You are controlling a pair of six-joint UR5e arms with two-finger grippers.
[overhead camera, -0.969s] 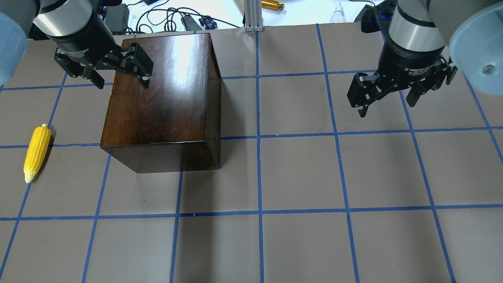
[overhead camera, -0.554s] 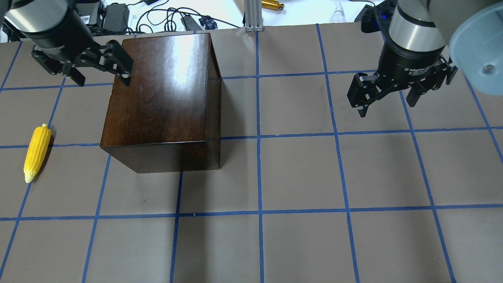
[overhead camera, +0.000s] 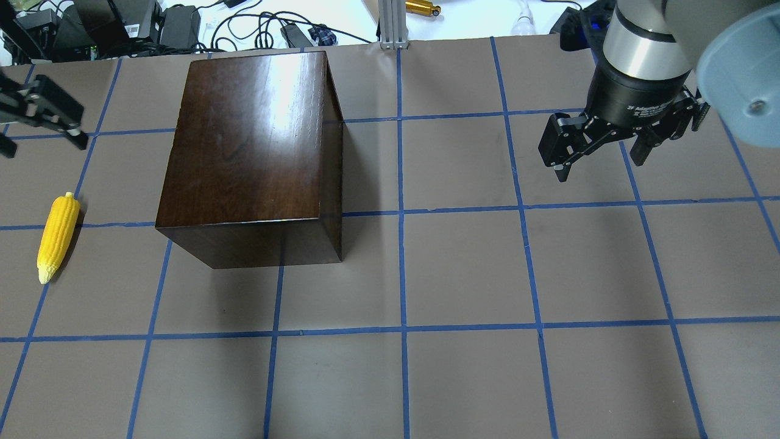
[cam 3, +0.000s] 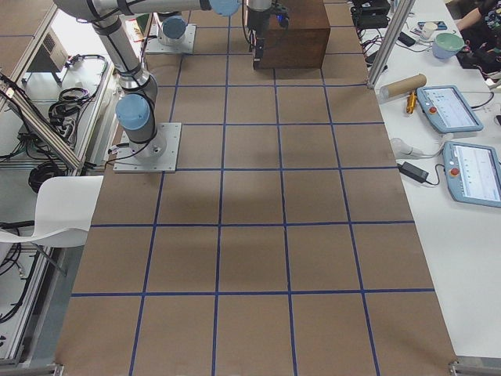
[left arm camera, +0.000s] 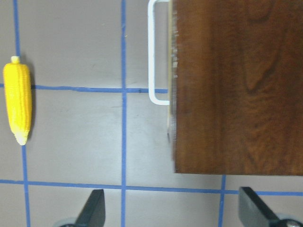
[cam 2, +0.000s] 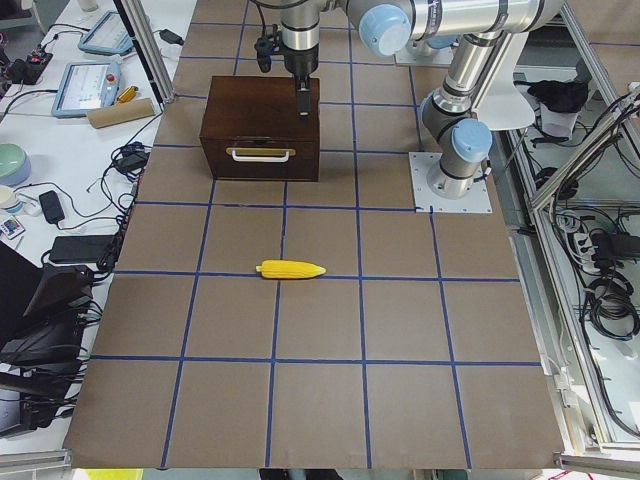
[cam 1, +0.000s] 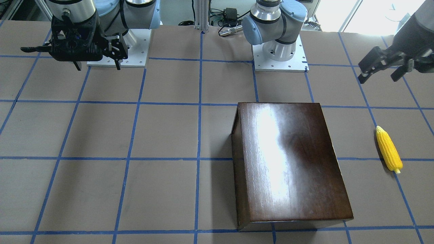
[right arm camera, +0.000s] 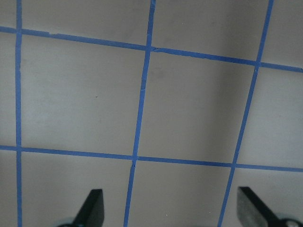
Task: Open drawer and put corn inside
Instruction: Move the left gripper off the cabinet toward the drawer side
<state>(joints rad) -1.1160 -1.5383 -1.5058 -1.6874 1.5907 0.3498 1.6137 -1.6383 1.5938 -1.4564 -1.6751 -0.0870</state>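
Corn (cam 1: 389, 149) lies flat on the table (cam 1: 101, 135) in the front-facing view, well apart from the dark-brown box (cam 1: 291, 162), off the box's side nearer the robot's left arm. The left gripper (cam 1: 378, 78) hangs in the air off that same side, closer to the robot's base than the corn is, jaws spread wide and empty, fingers slanting downward. The right gripper (cam 1: 98, 67) hangs well off the box's opposite side, pointing down, jaws wide with nothing between them.

Overhead, the left gripper shows only partly at the frame edge, above the corn in the picture. The right gripper points down far from the box.

From the left end, the drawer (cam 2: 262, 160) sits shut, flush in the box's face, its pale pull (cam 2: 262, 153) across the front. The corn lies well out from that face, lengthwise parallel to it.

The left wrist camera looks straight down on the corn and the pull side of the box, finger ends wide apart. The right wrist camera shows only bare table between widely parted finger ends.
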